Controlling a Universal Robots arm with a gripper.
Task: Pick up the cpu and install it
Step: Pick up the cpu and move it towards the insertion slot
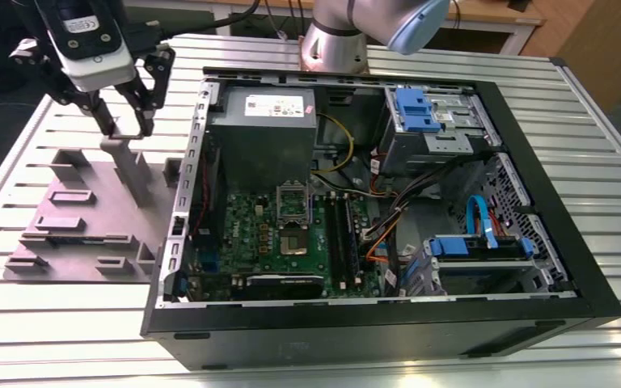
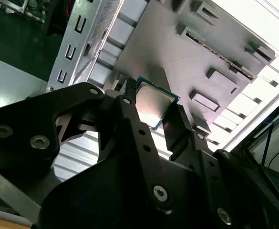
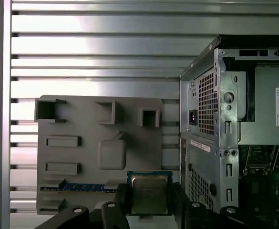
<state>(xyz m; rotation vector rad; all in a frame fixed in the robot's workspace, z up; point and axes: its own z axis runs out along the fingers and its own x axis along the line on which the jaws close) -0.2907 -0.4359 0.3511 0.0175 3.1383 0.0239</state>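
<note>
My gripper [image 1: 127, 123] hangs over the grey fixture plate [image 1: 73, 214] on the exterior view's left, outside the open computer case. In both wrist views its black fingers [image 3: 180, 202] are shut on the cpu [image 3: 149, 193], a small square chip with a silvery top and thin blue-green edge. The cpu [image 2: 153, 102] is held by two opposite sides, lifted off the plate. Just under the gripper [image 2: 151, 114] stands a tall grey post [image 1: 129, 162]. The dark square socket [image 1: 298, 239] with its metal frame lies on the green motherboard [image 1: 246, 230] inside the case, well apart from the gripper [image 3: 149, 202].
The black case [image 1: 375, 323] lies open on the slatted metal table [image 1: 613, 162]. Its metal side wall [image 1: 190, 178] rises between the fixture plate and the motherboard. A grey power supply box [image 1: 262, 137], cables and blue drive bays [image 1: 419, 109] crowd the interior. The arm's base [image 1: 332, 40] stands behind.
</note>
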